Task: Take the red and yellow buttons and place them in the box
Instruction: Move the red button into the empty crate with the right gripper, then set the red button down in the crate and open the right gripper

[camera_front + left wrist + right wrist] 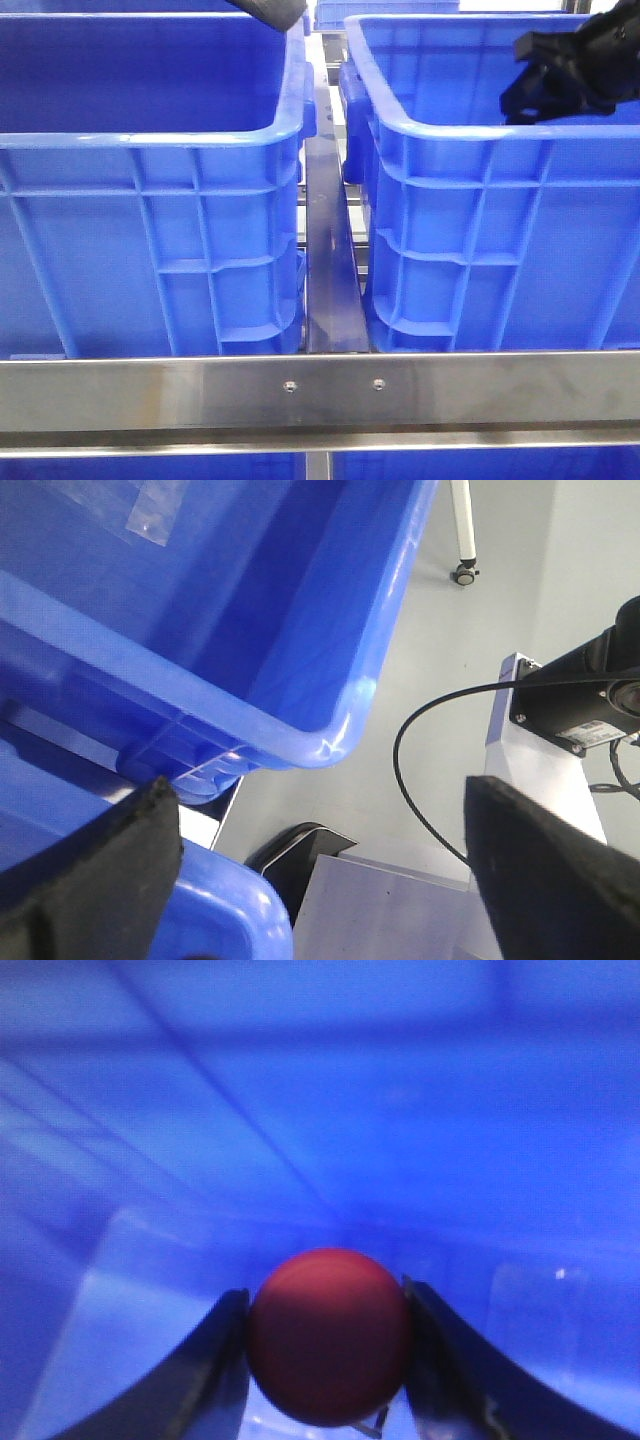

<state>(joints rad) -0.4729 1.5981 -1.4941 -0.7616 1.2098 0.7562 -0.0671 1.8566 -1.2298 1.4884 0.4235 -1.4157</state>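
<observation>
One button, the red button (330, 1335), is pinched by the right gripper (328, 1355) inside the right crate (470, 130); no yellow one is seen. The left gripper (320, 870) is spread, empty.

So the whole setup sits on a steel frame rack (320, 395), brushed metal, with a wide crossbar along the front edge that has two small screws near its middle. Two big blue crates rest on it side by side: the left crate (150, 220) and the right crate (500, 230). A metal rail (328, 260) runs front to back in the gap between them.
</observation>
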